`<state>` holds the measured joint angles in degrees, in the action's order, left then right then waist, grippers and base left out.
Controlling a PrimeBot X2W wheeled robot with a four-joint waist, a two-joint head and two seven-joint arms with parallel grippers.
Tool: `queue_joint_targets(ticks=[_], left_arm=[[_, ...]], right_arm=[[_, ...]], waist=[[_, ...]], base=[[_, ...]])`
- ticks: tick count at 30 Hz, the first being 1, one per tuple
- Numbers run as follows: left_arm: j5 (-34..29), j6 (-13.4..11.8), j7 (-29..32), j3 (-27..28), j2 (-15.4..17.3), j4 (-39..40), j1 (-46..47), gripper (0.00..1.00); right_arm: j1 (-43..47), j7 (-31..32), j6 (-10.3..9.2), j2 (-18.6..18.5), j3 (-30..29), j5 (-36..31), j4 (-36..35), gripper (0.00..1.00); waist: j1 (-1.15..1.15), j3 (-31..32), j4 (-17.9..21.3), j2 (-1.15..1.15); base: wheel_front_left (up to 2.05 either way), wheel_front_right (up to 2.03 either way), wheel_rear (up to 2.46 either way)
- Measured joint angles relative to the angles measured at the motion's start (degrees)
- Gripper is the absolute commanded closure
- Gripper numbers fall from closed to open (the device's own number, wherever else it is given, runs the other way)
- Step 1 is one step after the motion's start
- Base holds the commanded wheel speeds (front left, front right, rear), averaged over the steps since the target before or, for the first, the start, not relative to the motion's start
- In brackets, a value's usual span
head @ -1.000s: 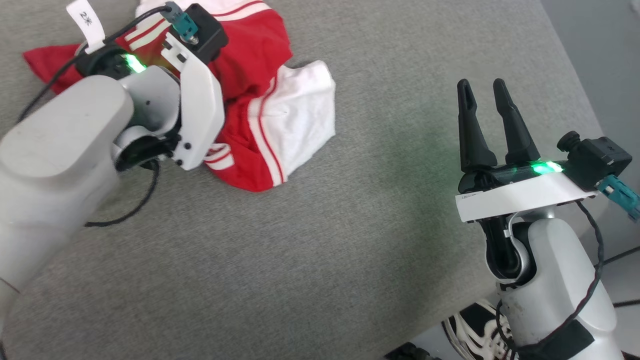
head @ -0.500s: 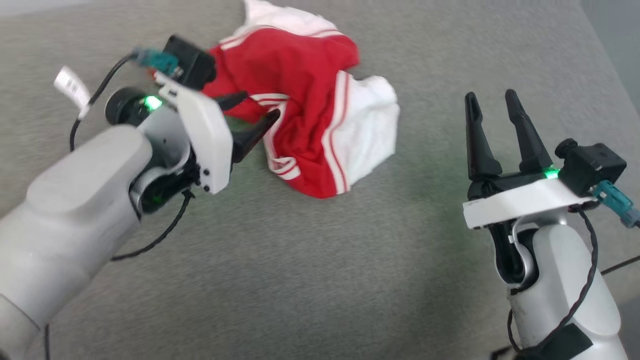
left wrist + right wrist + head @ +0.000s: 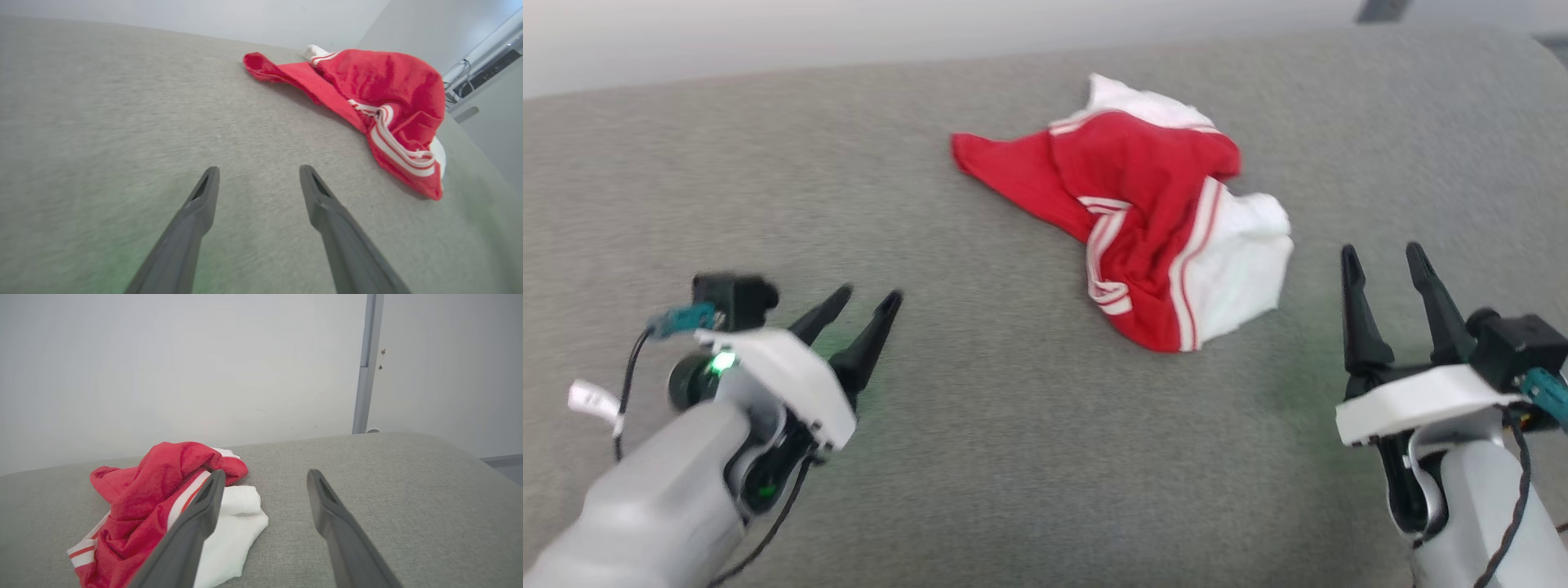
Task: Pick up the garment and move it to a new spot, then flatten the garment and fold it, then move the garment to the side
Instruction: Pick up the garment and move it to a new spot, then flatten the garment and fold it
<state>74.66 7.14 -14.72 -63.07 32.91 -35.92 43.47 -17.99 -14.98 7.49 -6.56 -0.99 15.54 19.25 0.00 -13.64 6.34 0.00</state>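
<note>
The garment (image 3: 1143, 212) is seen crumpled in a heap on the grey worktop (image 3: 1013, 457), in the upper part of the head frame, right of centre. Its long axis is laid diagonally, from a red pointed corner at the upper left down to a folded red edge at the lower right. The body is red and bunched into soft folds. A white sleeve (image 3: 1241, 269) is spread at the right side of the heap, and a second patch of white is shown at its top edge. White-red-white striped trim is run down the heap beside the sleeve and is curled into a loop near the lower end.

The right claw (image 3: 1382, 249) is found at the lower right of the head frame, near the sleeve but apart from it, its fingers pointed up the frame and spread, with nothing held between them. In the right wrist frame one finger is seen overlapping the garment, though no contact is shown. The left claw (image 3: 870, 294) is placed at the lower left, well apart from the garment, its fingers aimed toward the upper right, released and empty over bare worktop.
</note>
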Motion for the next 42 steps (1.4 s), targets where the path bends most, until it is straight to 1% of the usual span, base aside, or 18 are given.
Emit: queue_joint_targets(ticks=[1,3,5,8,10,11,16,18,20,21,24,28,30,32,38,42], left_arm=[[-0.38,-0.16,-0.04,1.0,0.23,-0.21,-1.43,0.0],[-1.15,-0.75,-0.19,5.19,0.25,0.25,-4.81,0.0],[-4.21,-2.19,-0.21,10.1,0.3,1.55,-7.91,0.0],[-9.12,-3.48,-0.24,18.16,0.7,4.16,-14.52,0.0],[-13.28,-4.11,-0.26,23.38,0.3,7.05,-18.96,0.0],[-13.28,-4.11,-0.26,23.38,0.3,7.05,-18.96,0.0],[-24.63,-6.09,-0.25,34.76,-2.08,14.36,-29.38,0.0],[-29.31,-6.66,-0.25,39.72,-3.79,17.19,-32.51,0.0],[-33.82,-6.72,-0.25,43.76,-5.65,19.86,-35.37,0.0],[-38.86,-6.89,-0.25,47.64,-7.34,21.95,-38.0,0.0],[-44.35,-6.0,-0.25,52.86,-10.44,24.84,-40.53,0.0],[-50.75,-4.34,-0.25,58.78,-13.26,27.75,-42.57,0.0],[-52.34,-3.09,-0.25,60.92,-14.94,29.06,-42.78,0.0],[-54.86,-2.35,-0.26,62.63,-16.13,29.71,-43.18,0.0],[-58.28,-0.69,-0.25,65.66,-20.01,29.69,-44.14,0.0],[-59.27,-0.08,-0.26,66.61,-21.06,29.21,-44.53,0.0]], right_arm=[[0.55,0.0,0.0,-0.03,-0.2,-0.03,-0.01,0.0],[1.82,0.0,0.0,-0.19,-0.93,-0.18,-0.09,0.0],[3.37,0.0,0.0,-0.53,-1.65,-0.36,-0.08,0.0],[5.03,0.0,0.0,-1.0,-2.38,-0.83,0.08,0.0],[5.86,0.0,0.0,-1.38,-2.64,-1.49,0.09,0.0],[5.86,0.0,0.0,-1.38,-2.64,-1.49,0.09,0.0],[7.54,0.0,0.0,-2.45,-3.48,-1.52,-0.02,0.0],[8.03,0.0,0.0,-2.7,-3.7,-1.52,-0.1,0.0],[8.15,0.01,0.0,-2.81,-3.67,-1.53,-0.22,0.0],[8.18,0.07,0.0,-3.04,-3.67,-1.58,-0.67,0.0],[8.28,0.21,0.0,-3.2,-3.88,-1.62,-1.79,0.0],[8.27,0.64,0.0,-3.1,-4.1,-1.98,-4.23,0.0],[8.32,0.99,0.0,-2.98,-4.22,-2.04,-5.37,0.0],[8.46,1.37,0.0,-2.7,-4.2,-2.22,-6.38,0.0],[9.49,1.85,0.0,-1.9,-4.22,-2.44,-7.34,0.0],[9.64,1.87,0.0,-1.76,-4.45,-2.44,-7.53,0.0]], waist=[[0.0,0.61,-0.77,0.0],[0.0,1.74,-2.28,0.0],[0.0,2.71,-3.73,0.0],[0.0,4.11,-5.48,0.0],[0.0,4.98,-6.28,0.0],[0.0,4.98,-6.28,0.0],[0.0,6.75,-7.5,0.0],[0.0,7.3,-7.74,0.0],[0.0,7.82,-7.75,0.0],[0.0,8.26,-7.66,0.0],[0.0,8.84,-7.45,0.0],[0.0,9.11,-7.05,0.0],[0.0,9.03,-6.95,0.0],[0.0,8.88,-6.85,0.0],[0.0,8.36,-6.55,0.0],[0.0,8.09,-6.6,0.0]], base=[[0.0,0.0,0.0],[0.0,0.0,0.0],[0.0,0.0,0.0],[0.0,0.0,0.0],[0.0,0.0,0.0],[0.0,0.0,0.0],[0.0,0.0,0.0],[0.0,0.0,0.0],[0.0,0.0,0.0],[0.0,0.0,0.0],[0.0,0.0,0.0],[0.0,0.0,0.0],[0.0,0.0,0.0],[0.0,0.0,0.0],[0.0,0.0,0.0],[0.0,0.0,0.0]])
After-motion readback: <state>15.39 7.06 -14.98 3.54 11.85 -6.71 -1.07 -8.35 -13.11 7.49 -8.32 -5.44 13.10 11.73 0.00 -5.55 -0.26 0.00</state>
